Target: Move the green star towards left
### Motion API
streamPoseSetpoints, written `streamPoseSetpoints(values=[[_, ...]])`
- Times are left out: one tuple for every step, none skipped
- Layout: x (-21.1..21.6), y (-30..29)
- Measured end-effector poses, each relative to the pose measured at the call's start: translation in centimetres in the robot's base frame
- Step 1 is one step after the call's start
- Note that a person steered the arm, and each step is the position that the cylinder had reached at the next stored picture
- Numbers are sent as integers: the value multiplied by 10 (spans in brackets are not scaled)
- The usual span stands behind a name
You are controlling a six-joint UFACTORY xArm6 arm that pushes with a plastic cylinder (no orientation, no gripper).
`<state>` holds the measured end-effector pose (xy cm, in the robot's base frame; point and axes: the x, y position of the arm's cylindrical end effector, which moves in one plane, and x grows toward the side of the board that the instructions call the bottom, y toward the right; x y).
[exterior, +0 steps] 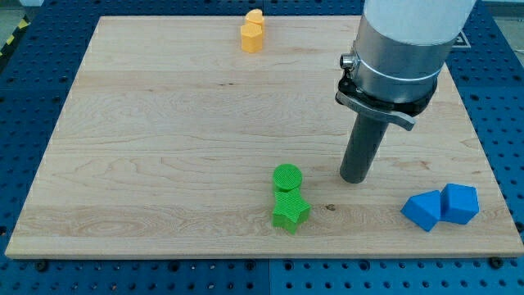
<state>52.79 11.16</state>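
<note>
The green star (291, 211) lies on the wooden board (164, 139) near the view's bottom, a little right of centre. A round green block (287, 177) touches it just above. My tip (355, 178) rests on the board to the right of both green blocks, level with the round one, with a gap of about a block's width between them.
Two orange blocks (253, 31) sit together at the view's top centre. Two blue blocks (441, 206) lie side by side at the bottom right, near the board's edge. The arm's grey body (405, 41) hangs over the upper right.
</note>
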Motion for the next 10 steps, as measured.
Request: streamPoseSetpoints(values=[[0, 0], [0, 0], [0, 0], [9, -1], [28, -6], [44, -15], [53, -25], [70, -46], [72, -50], [71, -49]])
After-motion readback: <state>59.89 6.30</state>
